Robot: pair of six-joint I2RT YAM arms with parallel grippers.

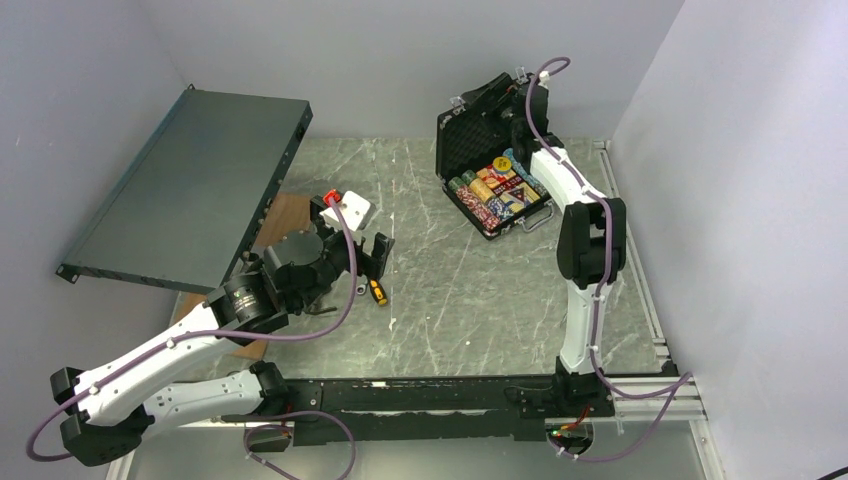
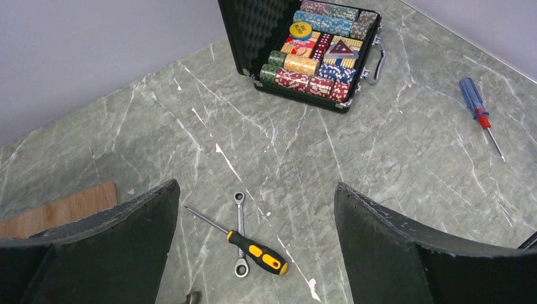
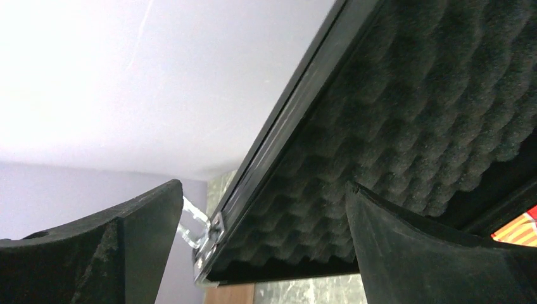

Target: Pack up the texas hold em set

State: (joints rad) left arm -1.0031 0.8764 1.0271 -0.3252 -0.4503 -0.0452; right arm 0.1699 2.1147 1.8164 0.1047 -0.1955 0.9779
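Note:
The black briefcase (image 1: 470,135) stands open at the back right, its foam-lined lid up. Rows of multicoloured chips (image 1: 497,193) and a yellow round button (image 2: 300,29) fill its base (image 2: 304,94). My right gripper (image 1: 531,97) is open at the lid's top edge. In the right wrist view the foam lid (image 3: 392,126) and a silver latch (image 3: 193,226) lie between its spread fingers (image 3: 145,240). My left gripper (image 1: 373,260) is open and empty, well left of the case, above the marble table (image 2: 392,158).
A yellow-handled screwdriver (image 2: 256,252) lies across a small wrench (image 2: 239,206) under my left gripper. A blue-and-red screwdriver (image 2: 476,107) lies right of the case. A large dark-grey panel (image 1: 190,190) leans at the back left over a wooden board (image 1: 288,215).

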